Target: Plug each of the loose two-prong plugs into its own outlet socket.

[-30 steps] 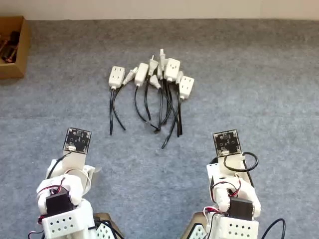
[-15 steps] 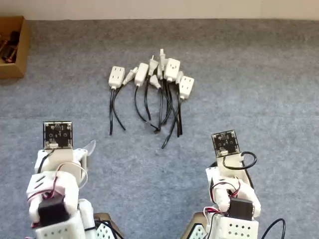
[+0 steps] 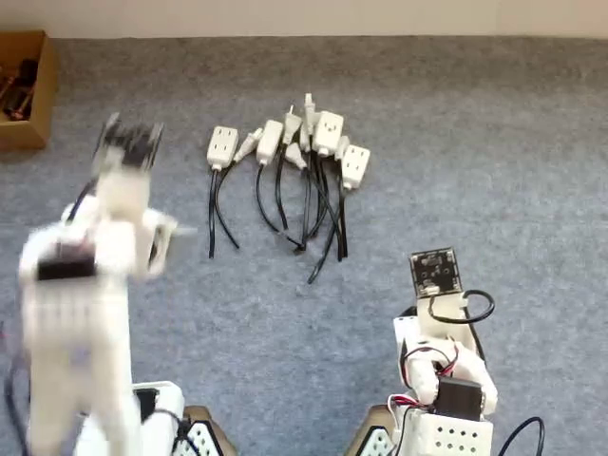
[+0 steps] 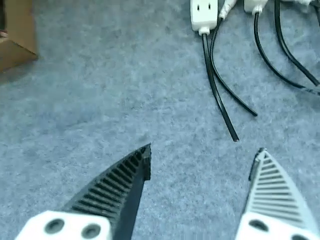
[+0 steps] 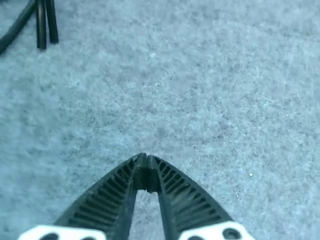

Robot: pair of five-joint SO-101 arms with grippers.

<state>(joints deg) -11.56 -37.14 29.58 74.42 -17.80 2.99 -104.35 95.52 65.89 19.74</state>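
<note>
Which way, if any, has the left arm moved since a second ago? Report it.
Yes. The left arm has extended forward, to level with the leftmost outlet socket.

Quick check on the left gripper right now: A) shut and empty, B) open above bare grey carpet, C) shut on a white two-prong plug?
B: the left gripper is wide open over the grey carpet, nothing between its jaws; the white outlet socket on its black cord lies apart from it.

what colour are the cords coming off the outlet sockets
Black. The cords show best in the left wrist view, trailing from a white outlet socket.
</note>
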